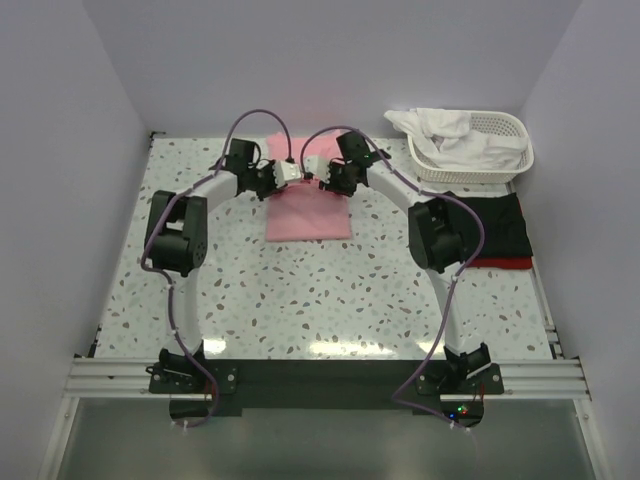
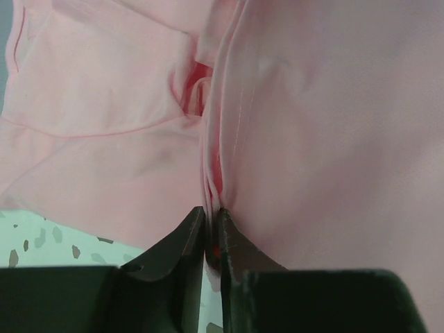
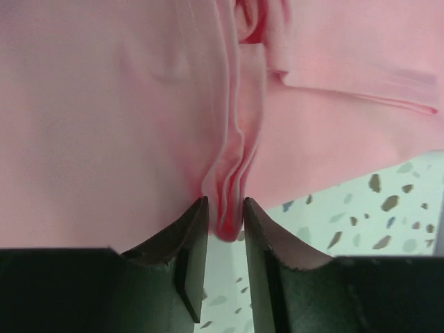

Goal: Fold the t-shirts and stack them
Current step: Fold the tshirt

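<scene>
Left hand (image 1: 290, 173) and right hand (image 1: 325, 180) meet over the light pink soft cloth t-shirt (image 1: 308, 218) on the speckled counter (image 1: 300, 300), and we see open room on the near side.

Left wrist view: our left fingers (image 2: 180, 243) pinch a fold.

Right wrist view: fingers (image 3: 187, 236) sit slightly apart round it, and we cannot tell if they grip. One-sided holding could drag the fold crooked.

The speckled white desk (image 1: 300, 300) carries a light pink t-shirt (image 1: 308, 215) lying flat near its far middle. At the far right corner stands a white lattice basket (image 1: 470, 172). Just in front of the basket, a red t-shirt (image 1: 505, 264) lies under a black t-shirt (image 1: 500, 225).
</scene>
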Controlling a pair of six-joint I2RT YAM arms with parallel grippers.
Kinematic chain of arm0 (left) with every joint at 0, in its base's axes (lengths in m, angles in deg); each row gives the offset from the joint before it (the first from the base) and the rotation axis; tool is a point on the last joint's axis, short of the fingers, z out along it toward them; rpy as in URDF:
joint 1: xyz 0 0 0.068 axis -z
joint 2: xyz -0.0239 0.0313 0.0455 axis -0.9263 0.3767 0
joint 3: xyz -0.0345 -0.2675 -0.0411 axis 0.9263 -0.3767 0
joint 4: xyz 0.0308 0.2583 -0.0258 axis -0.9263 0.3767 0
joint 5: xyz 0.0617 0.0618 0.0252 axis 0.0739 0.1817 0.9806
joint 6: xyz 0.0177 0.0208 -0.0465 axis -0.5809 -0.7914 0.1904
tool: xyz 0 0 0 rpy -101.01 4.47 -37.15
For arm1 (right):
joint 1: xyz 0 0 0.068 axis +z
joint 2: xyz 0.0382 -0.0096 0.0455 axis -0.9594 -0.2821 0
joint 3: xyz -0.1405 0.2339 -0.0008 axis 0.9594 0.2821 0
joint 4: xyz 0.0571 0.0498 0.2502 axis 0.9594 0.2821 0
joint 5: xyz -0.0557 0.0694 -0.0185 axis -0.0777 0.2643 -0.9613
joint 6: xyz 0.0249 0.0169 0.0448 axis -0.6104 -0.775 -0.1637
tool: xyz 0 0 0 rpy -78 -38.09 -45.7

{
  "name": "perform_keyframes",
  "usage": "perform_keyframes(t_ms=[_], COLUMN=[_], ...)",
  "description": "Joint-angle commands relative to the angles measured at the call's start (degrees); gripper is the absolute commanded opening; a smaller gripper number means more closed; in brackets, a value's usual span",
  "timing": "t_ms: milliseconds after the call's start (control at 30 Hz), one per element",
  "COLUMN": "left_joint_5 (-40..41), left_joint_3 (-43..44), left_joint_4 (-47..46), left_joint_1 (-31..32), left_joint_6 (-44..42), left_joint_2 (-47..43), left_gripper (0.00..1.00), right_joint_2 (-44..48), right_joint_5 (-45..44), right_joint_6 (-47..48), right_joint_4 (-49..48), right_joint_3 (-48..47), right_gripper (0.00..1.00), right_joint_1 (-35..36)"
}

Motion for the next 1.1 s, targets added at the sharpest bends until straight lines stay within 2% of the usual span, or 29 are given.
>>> perform_keyframes(t_ms=[0, 33, 133, 200, 300, 467, 567, 600, 633, 833, 867, 900, 1000, 1033, 1067], left_joint_5=[2.3, 3.0, 5.4, 6.9, 5.4, -3.5, -5.9, -6.4, -7.4, -17.5, -21.3, -22.9, -28.8, -30.0, -31.4], left_joint_3=[4.1, 5.0, 7.3, 7.6, 6.8, -1.7, -5.8, -6.3, -6.8, -7.9, -8.2, -9.5, -12.2, -13.0, -13.9], left_joint_4=[-5.4, -6.0, -7.0, -6.3, -1.2, 6.4, 9.0, 9.4, 9.8, 14.0, 13.8, 13.1, 8.3, 6.7, 2.6], left_joint_1=[-0.8, -1.1, -2.6, -3.3, -3.4, -2.5, -0.7, -0.1, -0.1, -0.1, -0.1, -0.1, -0.2, -0.2, -0.2], left_joint_6=[5.3, 6.7, 13.9, 18.6, 21.3, 23.7, 26.3, 27.8, 29.3, 40.1, 42.7, 44.5, 53.5, 56.0, 62.2], left_joint_2=[1.0, 0.9, -0.4, -2.6, -5.9, -11.4, -13.0, -12.9, -12.7, -10.4, -10.4, -10.9, -12.6, -13.1, -13.4], left_gripper=[0.2, 0.31, 0.39, 0.42, 0.44, 0.43, 0.38, 0.37, 0.36, 0.3, 0.3, 0.34, 0.53, 0.56, 0.61], right_joint_2=[0.7, 0.9, 3.5, 5.5, 9.0, 12.5, 10.4, 9.6, 9.0, 7.0, 7.0, 7.2, 8.9, 9.8, 10.6], right_joint_5=[-4.7, -6.6, -8.7, -9.5, -6.9, 2.7, 7.1, 8.3, 9.9, 18.9, 23.0, 25.2, 32.6, 33.7, 35.9], right_joint_6=[-2.2, -2.9, -6.5, -8.8, -12.2, -15.2, -22.0, -23.5, -25.0, -35.9, -39.4, -41.4, -49.7, -51.9, -56.7], right_joint_4=[-5.5, -5.9, -5.5, -4.4, 0.2, 12.5, 17.7, 18.7, 19.7, 21.6, 21.6, 21.6, 19.5, 15.9, 13.5], right_joint_3=[-3.7, -4.1, -5.2, -4.8, -3.5, -0.4, -1.2, -1.6, -1.6, 1.3, 1.5, 1.6, 2.2, 3.8, 4.9], right_gripper=[0.33, 0.45, 0.57, 0.62, 0.62, 0.53, 0.4, 0.33, 0.31, 0.27, 0.3, 0.41, 0.63, 0.71, 0.8], right_joint_1=[-0.4, -0.4, -0.5, -0.5, -0.6, -0.2, 0.3, 0.3, 0.3, 0.0, -0.1, 0.0, -0.1, -0.1, -0.2])
